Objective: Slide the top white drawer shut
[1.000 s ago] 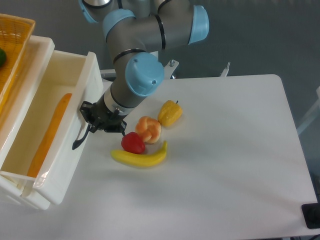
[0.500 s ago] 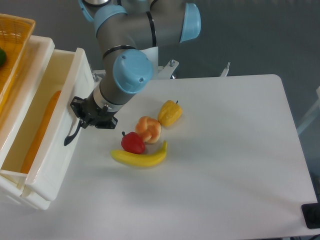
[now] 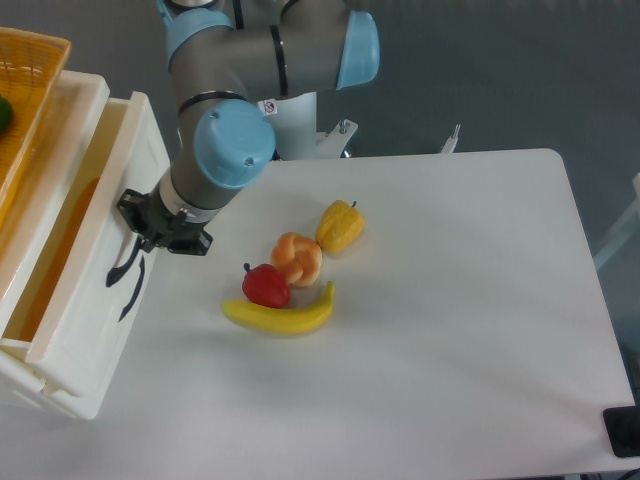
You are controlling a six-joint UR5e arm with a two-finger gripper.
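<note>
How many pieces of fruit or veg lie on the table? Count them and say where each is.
4, clustered mid-table: yellow pepper at the far right of the group, orange pastry-like piece beside it, red apple in front, banana nearest the camera. More may be hidden inside the top white drawer.

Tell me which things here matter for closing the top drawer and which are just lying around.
Part of the job:
top white drawer, partly open
its black handle
gripper, against the drawer front

Just lying about:
banana
red apple
orange bun-like item
yellow pepper
yellow wicker basket
</note>
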